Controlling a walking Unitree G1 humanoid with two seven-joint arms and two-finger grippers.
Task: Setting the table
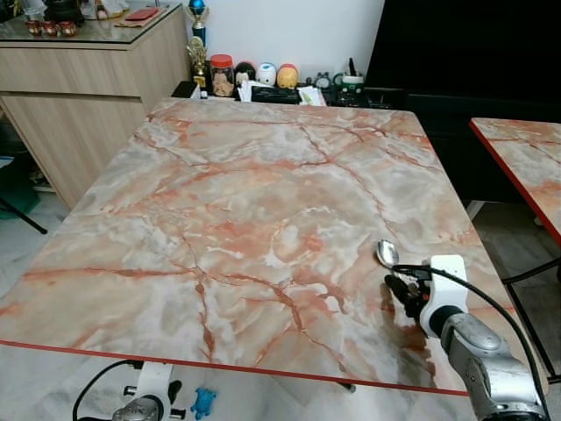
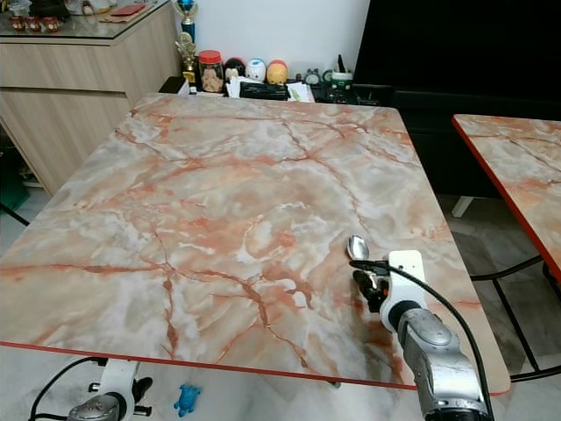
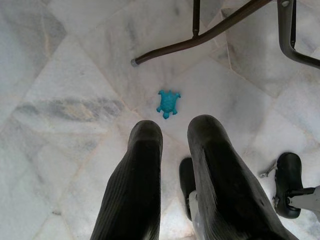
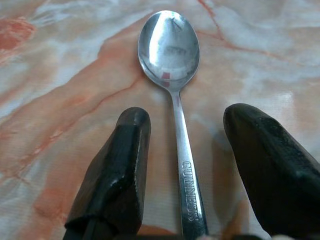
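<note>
A silver spoon (image 4: 170,45) lies flat on the orange-veined marble table (image 1: 219,193), near its right edge, bowl (image 1: 387,253) pointing away from me. My right gripper (image 4: 187,117) is open just above the tabletop. The spoon's handle runs between its two black fingers (image 4: 115,170), and neither one touches it. In the eye views this gripper (image 2: 366,281) sits at the spoon's near right, over its handle. Below the table's front edge my left arm (image 1: 145,399) hangs idle, and its gripper (image 3: 175,127) points at the floor with the fingers slightly apart.
A second marble table (image 1: 526,158) stands to the right across a narrow gap. At the far end are a wooden cabinet (image 1: 79,79) and a low shelf of jars and toys (image 1: 263,79). A blue turtle toy (image 3: 168,103) and metal legs (image 3: 200,37) are on the tiled floor.
</note>
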